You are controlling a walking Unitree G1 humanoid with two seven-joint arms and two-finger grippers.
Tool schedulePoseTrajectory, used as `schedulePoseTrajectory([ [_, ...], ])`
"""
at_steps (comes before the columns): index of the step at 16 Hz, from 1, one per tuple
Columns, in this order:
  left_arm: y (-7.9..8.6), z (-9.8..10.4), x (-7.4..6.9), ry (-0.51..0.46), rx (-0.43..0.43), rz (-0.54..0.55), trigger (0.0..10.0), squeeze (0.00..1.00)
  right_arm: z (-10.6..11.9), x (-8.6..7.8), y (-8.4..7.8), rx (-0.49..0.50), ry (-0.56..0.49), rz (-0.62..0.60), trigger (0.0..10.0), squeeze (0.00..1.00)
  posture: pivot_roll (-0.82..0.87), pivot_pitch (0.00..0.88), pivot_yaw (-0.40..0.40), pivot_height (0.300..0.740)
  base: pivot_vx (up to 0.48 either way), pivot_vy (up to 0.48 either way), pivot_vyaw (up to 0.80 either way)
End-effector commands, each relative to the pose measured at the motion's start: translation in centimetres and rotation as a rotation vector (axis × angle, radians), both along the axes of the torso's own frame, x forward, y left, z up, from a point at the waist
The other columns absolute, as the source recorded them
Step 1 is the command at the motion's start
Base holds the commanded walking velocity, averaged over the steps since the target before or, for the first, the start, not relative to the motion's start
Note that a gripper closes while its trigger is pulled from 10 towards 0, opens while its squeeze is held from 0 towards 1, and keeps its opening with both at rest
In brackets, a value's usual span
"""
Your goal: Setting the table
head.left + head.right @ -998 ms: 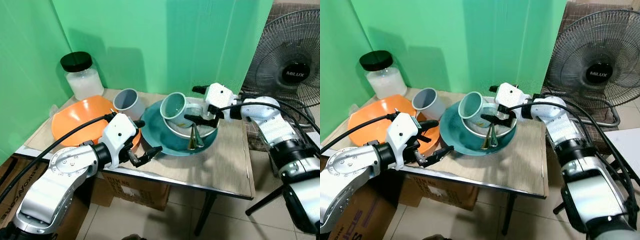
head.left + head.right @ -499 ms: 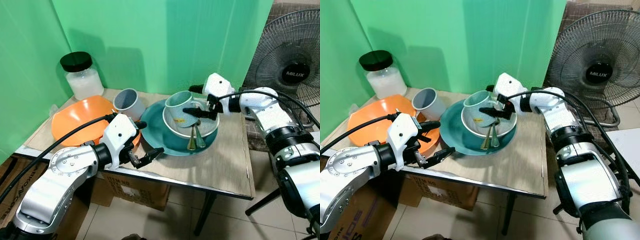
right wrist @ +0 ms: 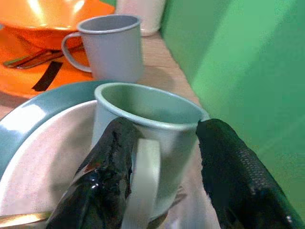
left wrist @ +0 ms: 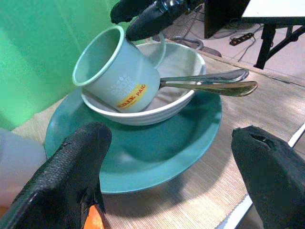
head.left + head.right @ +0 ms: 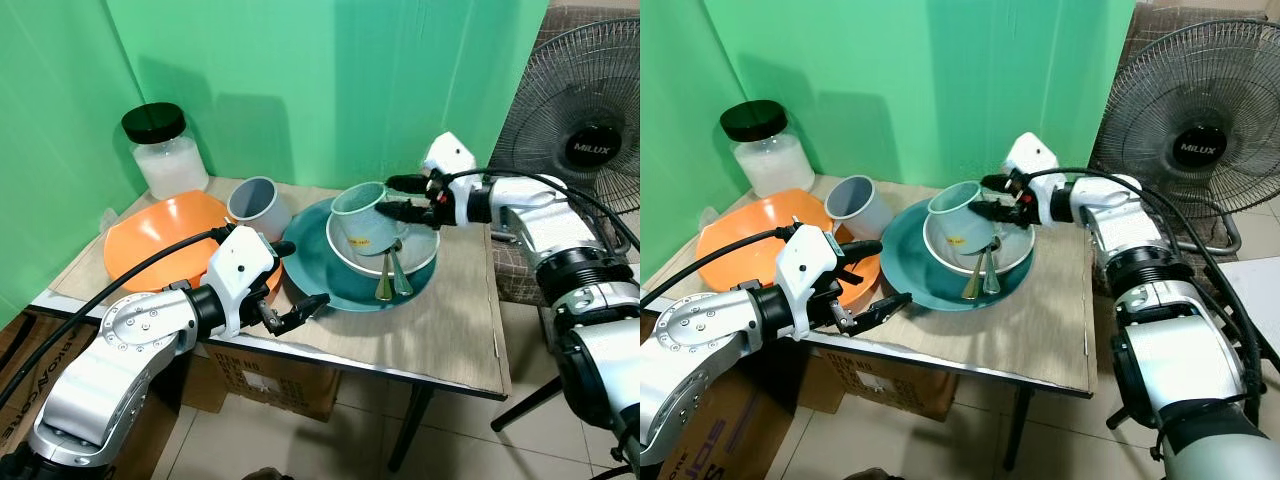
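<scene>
Right tool (image 3: 157,186) straddles handle of pale green enamel mug (image 5: 361,217) in white bowl (image 5: 420,258), fingers apart. Close squarely, lift straight, avoid spoons (image 5: 392,272). Left tool (image 5: 298,310) open, idle.

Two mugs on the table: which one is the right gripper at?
The pale green mug, tilted inside the white bowl; the right gripper straddles its handle. The grey mug stands apart, by the orange bowl.

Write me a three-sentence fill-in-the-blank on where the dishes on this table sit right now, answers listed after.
1. The green mug lies tilted inside the white ____.
2. The white bowl sits on the ____ plate.
3. The right gripper has one finger on either side of the green mug's ____.

Missing words: bowl; teal; handle
</scene>
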State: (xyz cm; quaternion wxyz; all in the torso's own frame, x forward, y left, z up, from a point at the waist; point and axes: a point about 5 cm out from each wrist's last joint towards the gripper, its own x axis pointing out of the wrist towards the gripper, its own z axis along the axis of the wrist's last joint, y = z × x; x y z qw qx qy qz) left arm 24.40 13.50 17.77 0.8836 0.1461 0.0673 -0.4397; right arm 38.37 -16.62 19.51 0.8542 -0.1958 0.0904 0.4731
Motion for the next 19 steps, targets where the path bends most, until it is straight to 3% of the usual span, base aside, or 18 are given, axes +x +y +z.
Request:
schedulePoseTrajectory([
  [1, -0.1, 0.1, 0.1, -0.009, 0.002, -0.008, 10.0, 0.00, 0.3, 0.0, -0.2, 0.024, -0.002, -0.021, 8.5, 0.00, -0.07, 0.000, 0.067, 0.740, 0.000, 0.000, 0.00],
  [2, -0.2, 0.1, 0.1, -0.009, 0.002, -0.009, 10.0, 0.00, 0.1, 0.0, -0.4, 0.018, 0.000, -0.043, 10.0, 0.00, -0.07, 0.000, 0.067, 0.740, 0.000, 0.000, 0.00],
  [3, -0.2, 0.1, 0.1, -0.009, 0.003, -0.012, 10.0, 0.00, -0.1, 0.0, -0.5, 0.037, 0.018, -0.057, 10.0, 0.00, -0.07, 0.000, 0.070, 0.740, 0.000, 0.000, 0.00],
  [4, -0.2, 0.2, 0.1, -0.009, 0.003, -0.013, 10.0, 0.00, -0.1, -0.1, -0.5, 0.066, 0.043, -0.069, 10.0, 0.13, -0.07, 0.000, 0.070, 0.740, 0.000, 0.000, 0.00],
  [5, -0.3, 0.2, 0.1, -0.008, 0.002, -0.014, 10.0, 0.00, -0.2, -0.1, -0.6, 0.093, 0.066, -0.076, 10.0, 0.64, -0.07, 0.000, 0.070, 0.740, 0.000, 0.000, 0.00],
  [6, -0.4, 0.3, 0.2, -0.008, 0.000, -0.016, 10.0, 0.00, -0.5, -0.5, -0.5, 0.149, 0.142, -0.062, 10.0, 1.00, -0.07, 0.000, 0.068, 0.740, 0.000, 0.000, 0.00],
  [7, -0.4, 0.3, 0.2, -0.008, -0.003, -0.016, 10.0, 0.00, -0.8, -0.6, -0.5, 0.153, 0.165, -0.071, 10.0, 1.00, -0.07, 0.000, 0.068, 0.740, 0.000, 0.000, 0.00],
  [8, -0.5, 0.4, 0.1, -0.007, -0.008, -0.017, 10.0, 0.00, -1.3, -0.6, -0.7, 0.144, 0.178, -0.103, 10.0, 0.00, -0.07, 0.000, 0.066, 0.740, 0.000, 0.000, 0.00],
  [15, -0.7, 1.1, -0.2, -0.010, -0.027, -0.032, 10.0, 0.00, -2.1, -0.9, -0.4, 0.189, 0.233, -0.164, 10.0, 0.00, -0.07, 0.000, 0.068, 0.740, 0.000, 0.000, 0.00],
  [16, -0.8, 1.1, -0.2, -0.009, -0.026, -0.033, 10.0, 0.00, -2.1, -1.0, -0.3, 0.209, 0.241, -0.156, 4.5, 0.00, -0.07, 0.000, 0.068, 0.740, 0.000, 0.000, 0.00],
  [17, -0.9, 1.1, -0.3, -0.009, -0.026, -0.034, 10.0, 0.00, -2.1, -1.1, -0.2, 0.213, 0.243, -0.153, 0.0, 0.00, -0.07, 0.000, 0.067, 0.740, 0.000, 0.000, 0.00],
  [19, -1.0, 1.0, -0.3, -0.006, -0.023, -0.034, 10.0, 0.00, -2.2, -1.2, -0.1, 0.219, 0.248, -0.152, 0.0, 0.00, -0.07, 0.000, 0.065, 0.740, 0.000, 0.000, 0.00],
])
